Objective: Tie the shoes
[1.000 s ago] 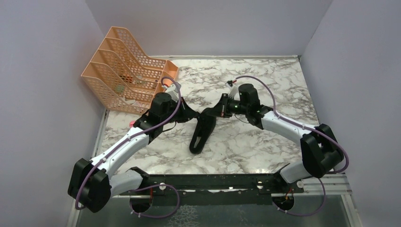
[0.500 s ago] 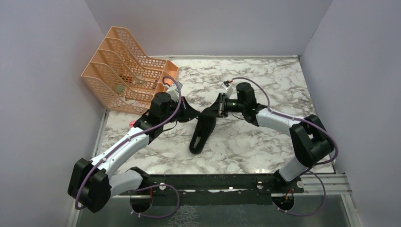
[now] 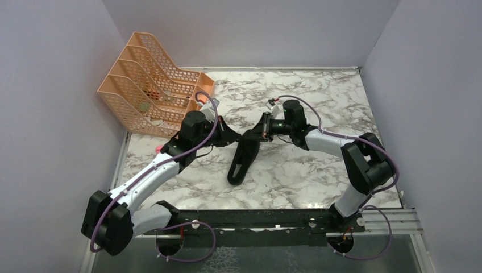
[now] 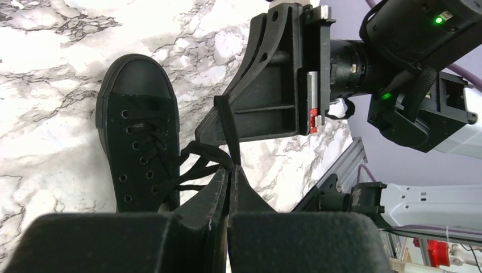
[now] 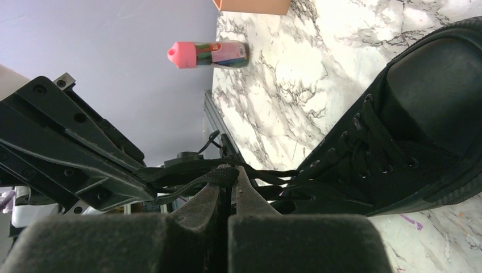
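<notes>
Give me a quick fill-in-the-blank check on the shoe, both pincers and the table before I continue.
1. The left pincer is closed on a black ____ of the shoe.
2. The right pincer is ____ on a lace as well.
3. The shoe lies on a ____-patterned table.
4. The orange file rack stands at the table's far ____ corner.
Missing words: lace; shut; marble; left.
</notes>
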`<state>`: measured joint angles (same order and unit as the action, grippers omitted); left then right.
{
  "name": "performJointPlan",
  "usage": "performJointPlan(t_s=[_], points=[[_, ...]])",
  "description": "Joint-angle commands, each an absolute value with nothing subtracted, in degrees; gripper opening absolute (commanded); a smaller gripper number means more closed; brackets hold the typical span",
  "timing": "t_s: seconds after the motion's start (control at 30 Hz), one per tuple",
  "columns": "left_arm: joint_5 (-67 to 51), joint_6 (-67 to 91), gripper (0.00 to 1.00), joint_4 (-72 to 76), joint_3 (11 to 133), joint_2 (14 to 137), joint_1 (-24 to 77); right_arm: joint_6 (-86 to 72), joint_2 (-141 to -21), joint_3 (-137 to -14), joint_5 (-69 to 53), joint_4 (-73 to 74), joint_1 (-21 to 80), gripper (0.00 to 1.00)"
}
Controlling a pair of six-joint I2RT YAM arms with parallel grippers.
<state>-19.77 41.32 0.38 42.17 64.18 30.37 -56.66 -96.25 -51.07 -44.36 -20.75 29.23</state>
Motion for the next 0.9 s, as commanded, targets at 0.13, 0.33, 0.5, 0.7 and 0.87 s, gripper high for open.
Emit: performJointPlan(t_s=[0.13,0.33,0.5,0.7,0.87], points=[[-20.9,43.4,0.0,5.5,41.2,64.0,30.3,-60.7,-97.8,-51.1,-48.5,-26.0,29.3,0.01],[-20.8,43.4,0.0,5.6,40.8,63.3,30.2,-62.0,-98.1,-52.2,-49.3,-25.0,29.5,0.01],[-20.7,43.4,0.0,6.1,40.7,63.1,30.2,-62.0,-99.1,-51.3,-49.1,-25.8,30.3,0.01],[-21.0,44.2,0.0,7.2,40.1,63.1,30.2,-61.8,-100.7,-53.1,-49.4,-24.4,31.5,0.01],[-20.6,43.6,0.0,6.8,40.2,62.9,30.2,-62.1,-100.7,-53.6,-51.4,-21.5,31.6,0.01]])
